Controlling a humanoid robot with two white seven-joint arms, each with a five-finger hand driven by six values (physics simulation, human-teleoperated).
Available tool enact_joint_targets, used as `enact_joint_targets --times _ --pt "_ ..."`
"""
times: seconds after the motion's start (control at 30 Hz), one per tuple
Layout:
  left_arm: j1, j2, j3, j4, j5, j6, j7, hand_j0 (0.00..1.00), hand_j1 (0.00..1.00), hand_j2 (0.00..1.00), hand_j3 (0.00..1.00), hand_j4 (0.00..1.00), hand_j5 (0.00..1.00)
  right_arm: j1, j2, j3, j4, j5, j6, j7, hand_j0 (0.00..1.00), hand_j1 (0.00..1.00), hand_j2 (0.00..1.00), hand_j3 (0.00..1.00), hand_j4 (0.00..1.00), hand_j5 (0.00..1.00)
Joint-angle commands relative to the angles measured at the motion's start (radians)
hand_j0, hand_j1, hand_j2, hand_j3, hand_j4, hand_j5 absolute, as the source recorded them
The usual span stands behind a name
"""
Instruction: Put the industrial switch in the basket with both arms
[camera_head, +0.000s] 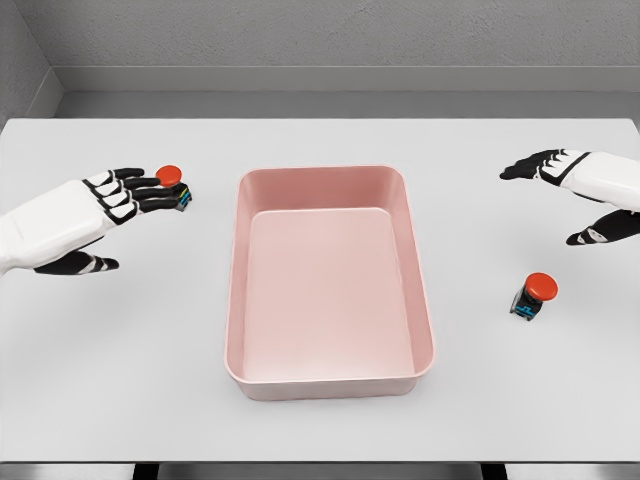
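Head view: basket (330, 375) between two switches (176, 185) (533, 295).

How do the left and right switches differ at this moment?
The left switch lies at the far left of the basket, with the left hand's fingertips right at it. The right switch sits nearer the camera, right of the basket, well apart from the right hand, which hovers farther back. Neither is in the basket. Both have a red button on a dark body.
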Motion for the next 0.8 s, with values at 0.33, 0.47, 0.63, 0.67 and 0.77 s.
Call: enact_joint_targets --times 0.33,0.47,0.63,0.67,0.77 --pt "-0.190 -0.181 -0.118 0.150 -0.109 0.000 -0.005 1.00 1.00 1.00 1.00 1.00 1.00 0.064 -0.044 -0.001 0.009 -0.005 -0.005 0.004 1.00 1.00 1.00 1.00 1.00 1.00" --pt "-0.222 -0.228 -0.129 0.190 -0.164 0.000 -0.021 1.00 1.00 1.00 1.00 1.00 1.00 0.066 -0.041 0.002 0.007 -0.005 -0.005 0.025 1.00 1.00 1.00 1.00 1.00 1.00" --pt "-0.304 -0.308 -0.135 0.320 -0.192 0.000 -0.021 1.00 1.00 1.00 1.00 1.00 1.00 0.112 -0.036 0.005 0.007 -0.005 -0.005 -0.038 1.00 1.00 1.00 1.00 1.00 1.00" --pt "-0.350 -0.311 -0.187 0.371 -0.192 0.000 -0.021 1.00 1.00 1.00 1.00 1.00 1.00 0.115 -0.036 0.005 0.006 -0.005 -0.005 -0.038 1.00 1.00 1.00 1.00 1.00 1.00" --pt "-0.380 -0.345 -0.211 0.437 -0.198 0.000 -0.043 1.00 1.00 1.00 1.00 1.00 1.00 0.138 -0.036 0.007 0.006 -0.003 -0.005 -0.041 1.00 1.00 1.00 1.00 1.00 1.00"
